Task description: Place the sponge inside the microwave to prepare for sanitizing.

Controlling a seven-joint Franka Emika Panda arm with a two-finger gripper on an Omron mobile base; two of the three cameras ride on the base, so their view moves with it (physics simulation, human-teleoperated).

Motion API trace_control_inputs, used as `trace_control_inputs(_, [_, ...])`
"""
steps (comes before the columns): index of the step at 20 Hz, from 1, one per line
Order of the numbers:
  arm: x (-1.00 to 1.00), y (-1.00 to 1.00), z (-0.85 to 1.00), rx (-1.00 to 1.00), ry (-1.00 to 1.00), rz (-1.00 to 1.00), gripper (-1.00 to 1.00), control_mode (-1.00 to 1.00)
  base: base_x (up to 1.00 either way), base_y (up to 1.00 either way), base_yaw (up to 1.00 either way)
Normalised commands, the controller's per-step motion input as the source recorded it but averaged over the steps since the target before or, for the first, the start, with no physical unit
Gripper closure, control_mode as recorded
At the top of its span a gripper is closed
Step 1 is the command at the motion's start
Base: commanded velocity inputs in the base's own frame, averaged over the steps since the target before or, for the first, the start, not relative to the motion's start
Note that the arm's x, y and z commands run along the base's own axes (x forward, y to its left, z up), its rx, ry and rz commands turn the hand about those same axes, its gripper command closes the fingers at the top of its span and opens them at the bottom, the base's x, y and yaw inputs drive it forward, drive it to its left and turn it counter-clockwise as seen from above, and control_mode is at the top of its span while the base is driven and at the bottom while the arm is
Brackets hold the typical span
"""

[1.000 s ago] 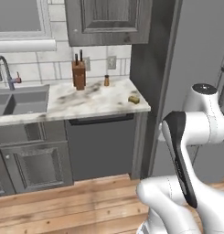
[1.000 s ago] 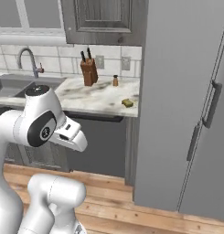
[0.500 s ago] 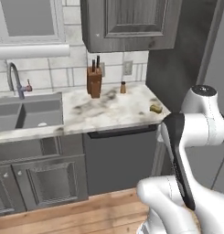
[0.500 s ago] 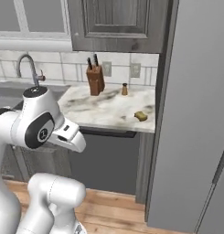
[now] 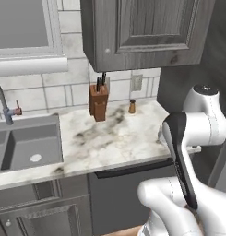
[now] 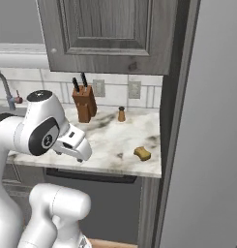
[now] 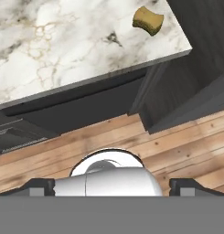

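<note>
Lying on the white marble countertop (image 6: 115,140), the small yellow-brown sponge (image 6: 142,153) sits near the front right corner, close to the dark panel beside the grey fridge (image 6: 207,145). Wooden knife block (image 6: 83,102) and small brown shaker bottle (image 6: 121,114) stand by the tiled wall, well apart from it. Gripper (image 7: 111,186) hangs over the wood floor, fingers spread wide, nothing between them.
</note>
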Motion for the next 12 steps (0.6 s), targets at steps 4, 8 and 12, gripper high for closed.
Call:
trace_control_inputs(4, [0.00,0.00,0.00,0.00,0.00,0.00,-1.00,1.00,0.28,0.04,-0.01])
trace_control_inputs(8, [0.00,0.00,0.00,0.00,0.00,0.00,-1.00,1.00,0.01,0.00,0.00])
trace_control_inputs(12, [0.00,0.00,0.00,0.00,0.00,0.00,-1.00,1.00,0.15,0.00,0.00])
